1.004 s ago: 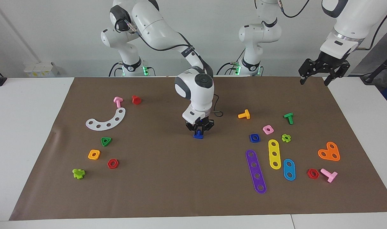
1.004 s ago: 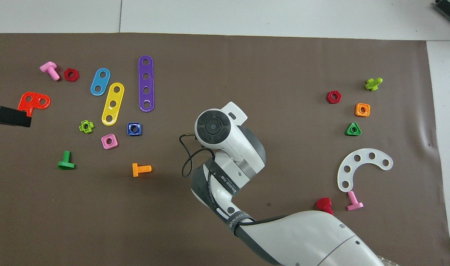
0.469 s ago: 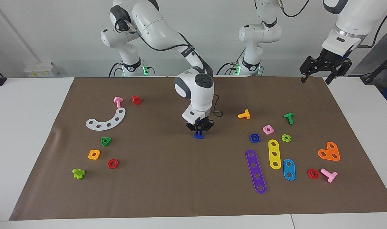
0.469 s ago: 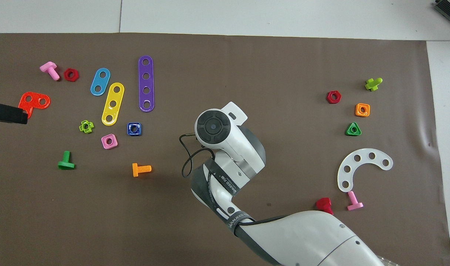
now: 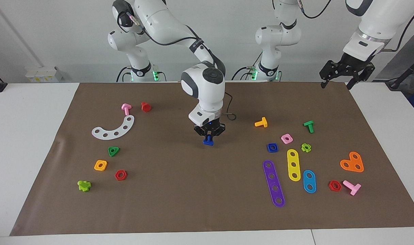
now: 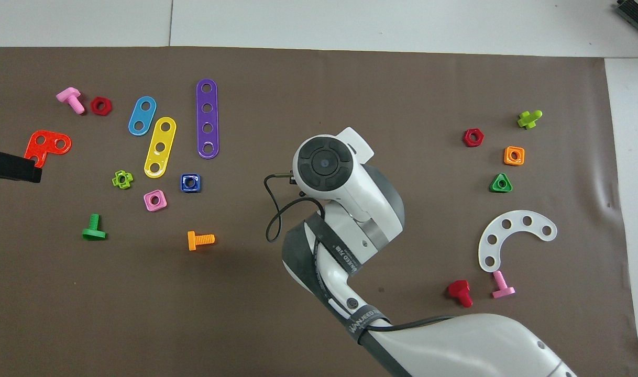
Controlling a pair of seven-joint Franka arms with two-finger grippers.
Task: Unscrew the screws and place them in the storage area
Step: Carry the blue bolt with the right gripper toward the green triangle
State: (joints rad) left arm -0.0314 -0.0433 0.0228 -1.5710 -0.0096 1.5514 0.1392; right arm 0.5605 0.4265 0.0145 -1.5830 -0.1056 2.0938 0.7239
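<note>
My right gripper (image 5: 209, 136) is shut on the shank of the dark-blue screw (image 5: 208, 142), which hangs head down just above the middle of the brown mat. In the overhead view the right arm's wrist (image 6: 324, 163) hides both. The storage area lies toward the right arm's end: a white curved strip (image 5: 113, 128) (image 6: 513, 238), a green triangle nut (image 5: 113, 151), an orange square nut (image 5: 100, 165) and a red hexagon nut (image 5: 120, 175). My left gripper (image 5: 346, 74) (image 6: 10, 165) waits open, high over the mat's side edge at the left arm's end.
A pink bolt (image 5: 126, 109), a red bolt (image 5: 145, 107) and a lime piece (image 5: 84, 185) lie around the storage area. Toward the left arm's end are a blue square nut (image 5: 272, 147), an orange bolt (image 5: 261, 122), a green bolt (image 5: 309, 126), coloured strips (image 5: 273, 183) and an orange heart (image 5: 352, 162).
The right gripper closed on the blue screw, then rose a little and shifted with it toward the right arm's end. The left gripper lifted slightly.
</note>
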